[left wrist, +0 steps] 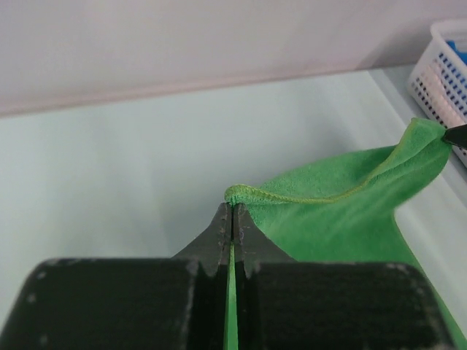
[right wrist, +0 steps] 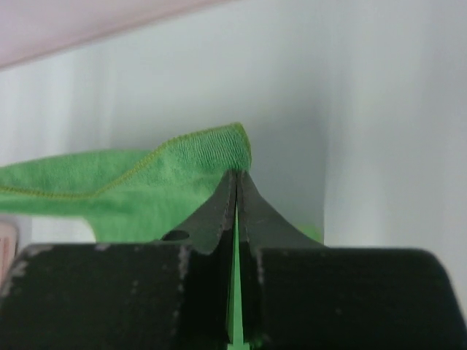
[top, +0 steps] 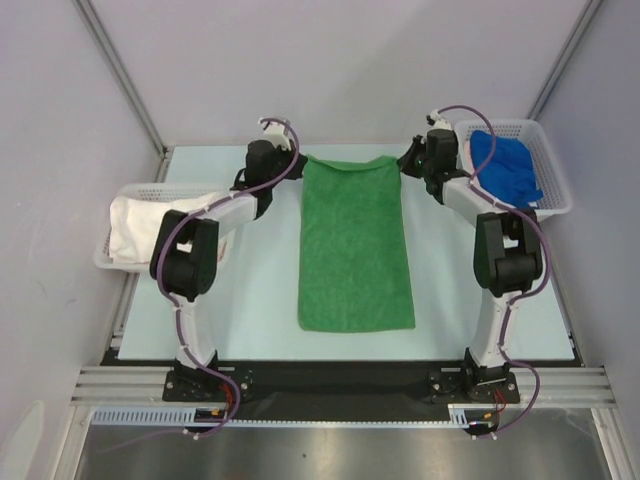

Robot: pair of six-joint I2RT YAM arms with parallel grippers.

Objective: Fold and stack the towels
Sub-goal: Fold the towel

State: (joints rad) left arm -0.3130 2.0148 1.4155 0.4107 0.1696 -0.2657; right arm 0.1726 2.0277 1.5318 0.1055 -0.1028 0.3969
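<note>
A green towel [top: 355, 245] lies lengthwise down the middle of the table, its far edge lifted a little. My left gripper [top: 296, 163] is shut on the towel's far left corner [left wrist: 241, 195]; my right gripper [top: 408, 160] is shut on its far right corner [right wrist: 230, 146]. Green cloth shows pinched between both pairs of fingers. A white towel [top: 132, 228] is bunched in the left basket [top: 108, 262]. A blue towel [top: 505, 167] is bunched in the right basket [top: 552, 170]. A pink towel is in view beneath the blue one.
The white perforated baskets stand at the table's left and right edges, the right one also seen from the left wrist as a white basket [left wrist: 441, 73]. Grey walls and metal posts enclose the table. A black rail [top: 330, 380] runs along the near edge.
</note>
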